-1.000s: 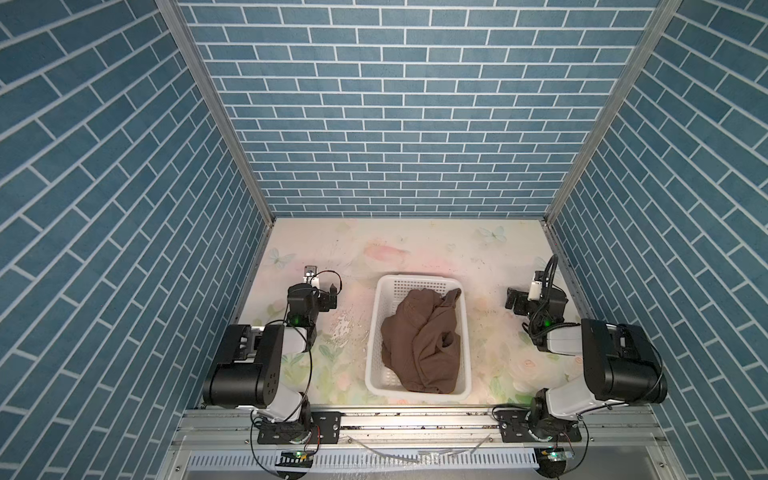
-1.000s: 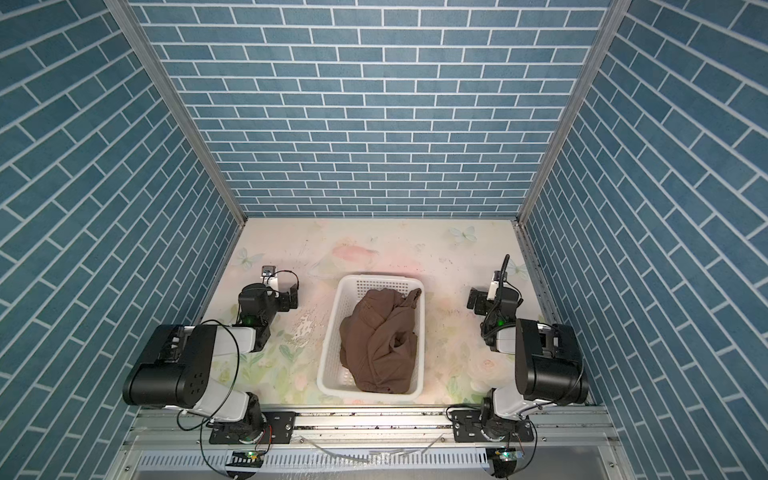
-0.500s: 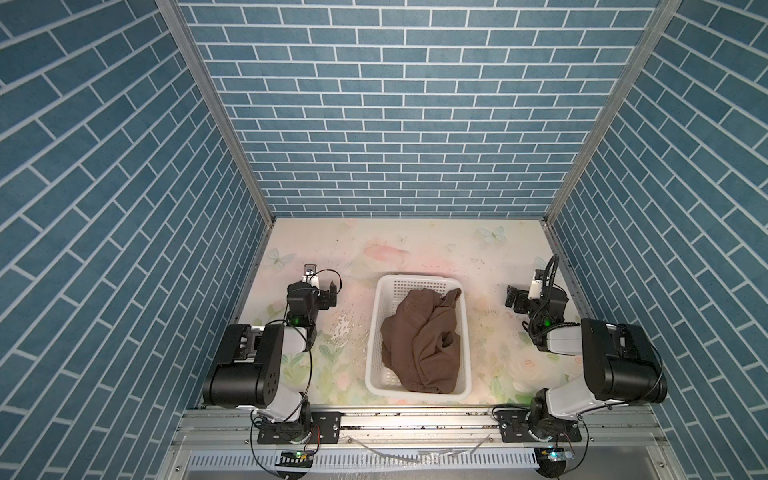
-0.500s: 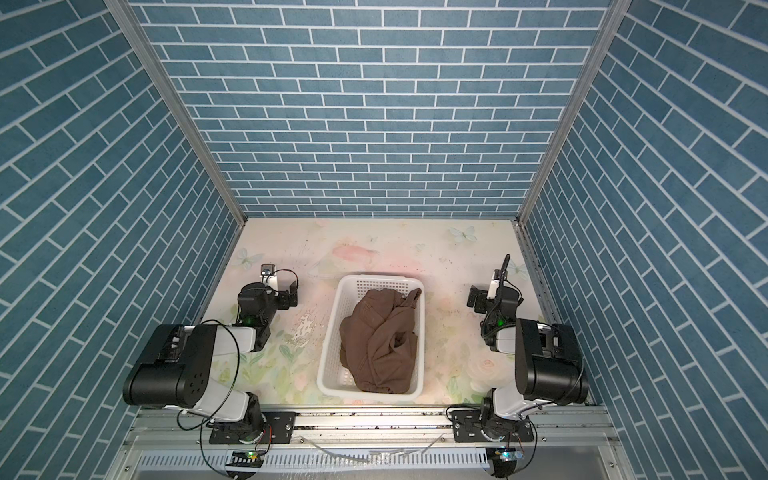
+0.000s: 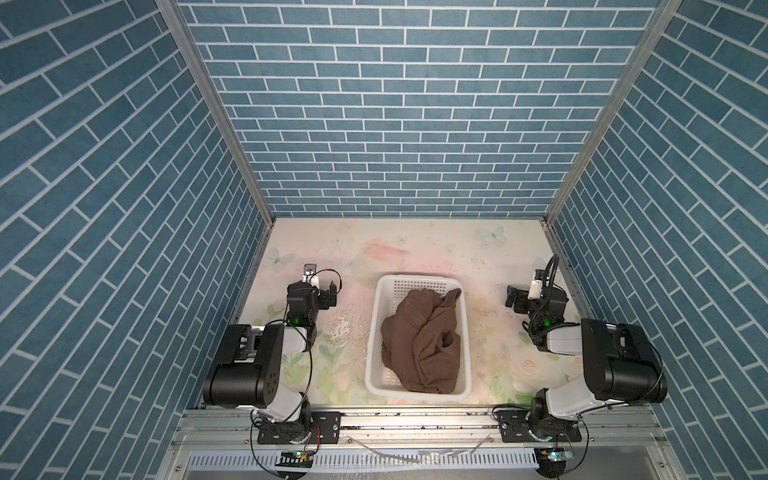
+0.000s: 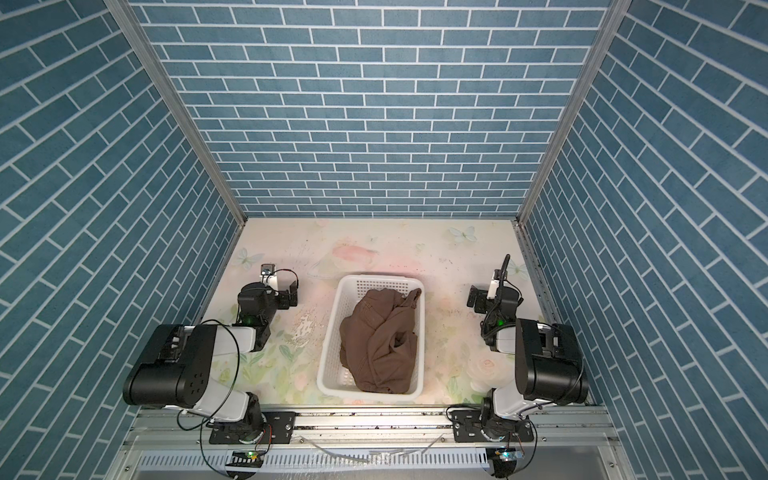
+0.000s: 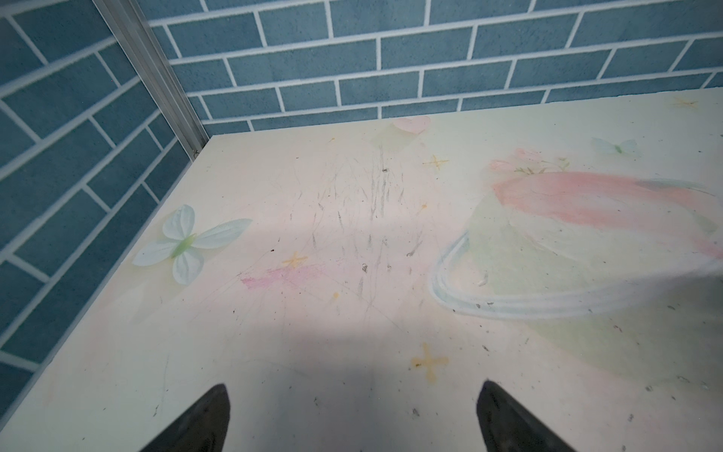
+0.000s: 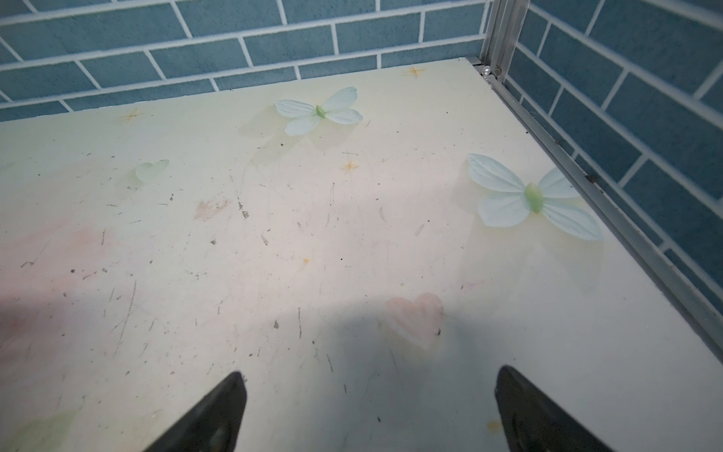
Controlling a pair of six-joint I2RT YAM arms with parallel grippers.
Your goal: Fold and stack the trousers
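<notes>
— Where are the trousers lying right now?

— I'm seeing the trousers (image 5: 420,345) lying crumpled inside the basket (image 5: 415,279). The basket is standing on the table (image 5: 436,245), around the middle and toward the near edge. The brown cloth is filling most of it, and one strip is reaching up to the right rim near the far end.

— What are the grippers doing?

— My left gripper (image 7: 352,391) is sitting low over bare table to the left of the basket, well apart from it. Its fingers are spread wide and gripping nothing. In the wrist view I'm looking at two dark fingertips (image 7: 211,411) with only the scratched, printed surface between them. My right gripper (image 8: 369,375) is mirroring that on the right of the basket, with its fingers spread too and nothing between them.

— Is either one touching the cloth?

— No. In both top views I'm seeing both grippers clear of the basket. They're not touching the table either.
</notes>
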